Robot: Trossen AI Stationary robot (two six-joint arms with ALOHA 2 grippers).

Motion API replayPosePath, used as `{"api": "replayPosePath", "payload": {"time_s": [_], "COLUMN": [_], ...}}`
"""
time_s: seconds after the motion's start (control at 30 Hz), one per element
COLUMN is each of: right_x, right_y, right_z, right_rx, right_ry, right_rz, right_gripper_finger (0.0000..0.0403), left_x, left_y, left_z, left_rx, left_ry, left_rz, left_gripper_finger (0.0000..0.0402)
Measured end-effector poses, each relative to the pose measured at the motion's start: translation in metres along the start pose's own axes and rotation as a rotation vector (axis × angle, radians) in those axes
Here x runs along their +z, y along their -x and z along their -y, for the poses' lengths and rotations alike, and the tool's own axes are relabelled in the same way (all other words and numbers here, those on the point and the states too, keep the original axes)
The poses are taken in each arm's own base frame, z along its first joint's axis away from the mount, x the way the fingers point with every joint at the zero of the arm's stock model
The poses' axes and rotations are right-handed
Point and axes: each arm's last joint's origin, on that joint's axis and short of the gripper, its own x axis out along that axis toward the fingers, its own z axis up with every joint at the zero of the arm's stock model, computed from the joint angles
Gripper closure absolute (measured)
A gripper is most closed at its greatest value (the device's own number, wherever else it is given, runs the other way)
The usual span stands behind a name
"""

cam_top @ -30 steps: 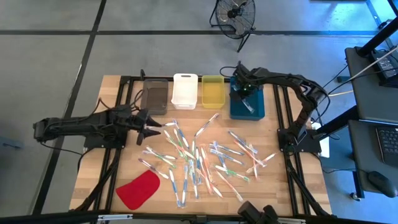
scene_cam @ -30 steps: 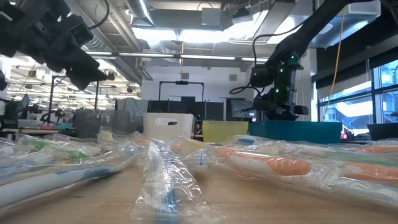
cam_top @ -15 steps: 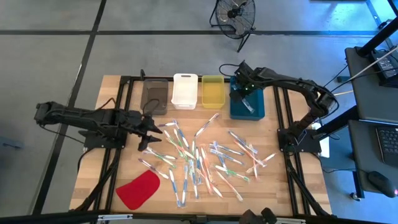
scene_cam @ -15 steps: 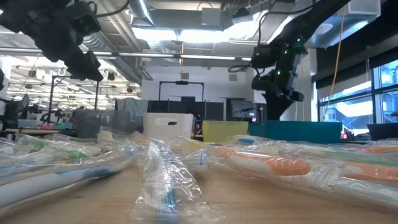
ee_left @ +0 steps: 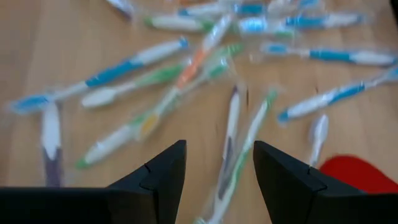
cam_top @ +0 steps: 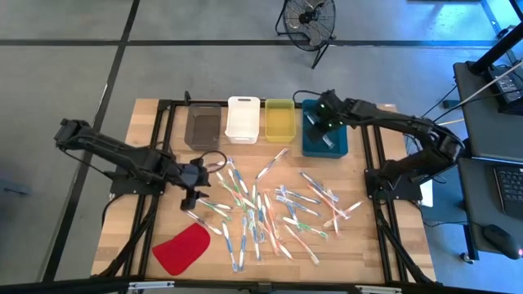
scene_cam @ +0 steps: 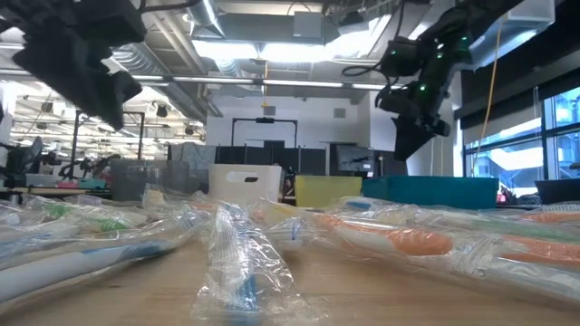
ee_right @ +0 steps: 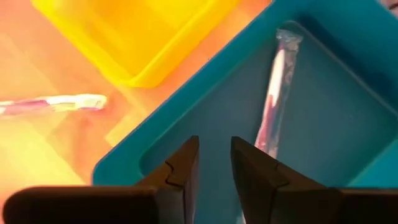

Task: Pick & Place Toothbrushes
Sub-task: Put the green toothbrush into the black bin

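Wrapped toothbrushes (cam_top: 261, 204) lie scattered mid-surface (cam_top: 368, 245), one in the blue bin (cam_top: 335, 144). The left hand (cam_top: 194, 184) hovers at the pile's left edge, fingers apart, empty. The right hand (ee_right: 214, 167) hangs over the bin, fingers narrowly parted, empty.

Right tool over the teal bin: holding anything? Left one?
Nothing held. The right tool is empty above the teal bin, where a wrapped toothbrush lies loose. The left tool is open and empty over the scattered toothbrushes.
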Motion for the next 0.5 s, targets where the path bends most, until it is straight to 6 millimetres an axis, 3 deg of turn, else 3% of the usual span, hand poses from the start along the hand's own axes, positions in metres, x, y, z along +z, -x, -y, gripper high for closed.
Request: {"api": "replayPosePath", "payload": {"time_s": [0.23, 0.5], "right_x": [-0.019, -0.035], "right_y": [0.006, -0.005], "right_z": [-0.008, -0.018], "right_rx": [0.057, 0.131], "right_ry": [-0.032, -0.038], "right_rz": [0.104, 0.106], "right_gripper_finger": [0.0317, 0.0325], "left_x": [-0.009, -0.017], "left_y": [-0.017, -0.036], "left_z": [0.014, 0.025], "left_rx": [-0.005, 0.007], "left_ry": [-0.016, -0.06], "left_rz": [-0.13, -0.241], "left_gripper_finger": [0.0219, 0.0219]}}
